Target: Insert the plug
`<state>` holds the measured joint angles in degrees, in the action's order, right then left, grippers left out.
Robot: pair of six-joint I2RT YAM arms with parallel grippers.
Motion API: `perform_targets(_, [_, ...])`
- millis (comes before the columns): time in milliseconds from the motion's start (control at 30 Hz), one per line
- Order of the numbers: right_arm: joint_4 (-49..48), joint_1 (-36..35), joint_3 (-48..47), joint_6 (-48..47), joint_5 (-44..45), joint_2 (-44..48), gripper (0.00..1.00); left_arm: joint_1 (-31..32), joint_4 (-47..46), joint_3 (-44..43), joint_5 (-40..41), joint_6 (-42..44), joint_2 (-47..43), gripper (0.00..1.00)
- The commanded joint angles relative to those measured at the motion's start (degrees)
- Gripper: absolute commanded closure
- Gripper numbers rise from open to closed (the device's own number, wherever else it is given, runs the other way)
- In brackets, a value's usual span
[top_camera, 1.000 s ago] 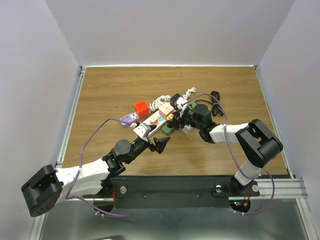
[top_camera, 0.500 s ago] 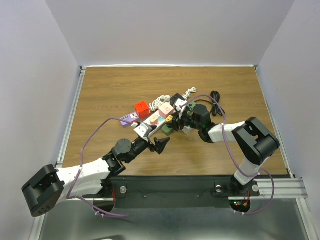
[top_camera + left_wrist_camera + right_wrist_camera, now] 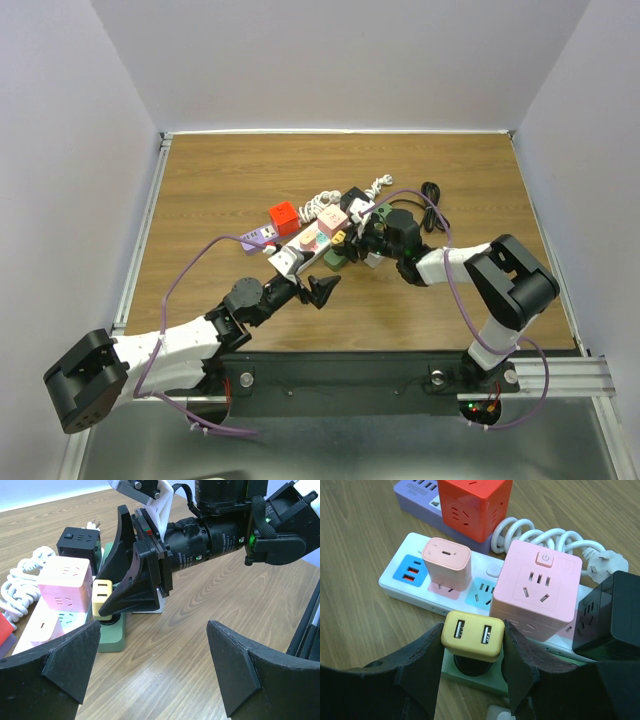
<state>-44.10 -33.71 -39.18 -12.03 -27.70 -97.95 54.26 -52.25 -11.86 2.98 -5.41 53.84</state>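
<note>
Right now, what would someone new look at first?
Probably the little yellow plug pinched in the right tool, over a green block. Just behind it lies a white power strip carrying a pink cube, with a bright red cube beyond. The left tool hangs open nearby.

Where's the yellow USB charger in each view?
Top external: yellow USB charger at table centre, in the socket cluster.
Left wrist: left of centre.
Right wrist: lower centre, clamped in the right gripper.
Shared landmark: pink cube socket beside it.
</note>
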Motion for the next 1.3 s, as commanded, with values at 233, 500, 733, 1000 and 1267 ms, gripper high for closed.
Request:
perform_targets(233, [3.6, 0.2, -1.3, -0.5, 0.8, -1.2, 0.99, -0.1, -3.1, 0.6, -1.1, 0.6, -0.5, 0.01])
perform_targets(500, [4.5, 0.2, -1.1, 0.7, 1.7, -3.9, 1.0, -0.1, -3.3, 1.1, -1.5, 0.4, -1.1, 0.01])
perform_targets(733, [5.1, 0.2, -1.8, 1.8, 3.0, -6.8, 0.99, -0.1, -3.7, 1.4, -1.9, 0.6, -1.4, 0.01])
perform_targets(1000, [5.2, 0.1, 1.6, 3.3, 7.2, -6.0, 1.0, -0.1, -4.3, 1.9, -2.3, 0.6, -2.0, 0.01])
perform_targets(1267, [-3.1, 0.1, 8.2, 9.8, 11.2, -5.6, 1.0, -0.1, -4.7, 2.2, -1.9, 0.7, -2.2, 0.01])
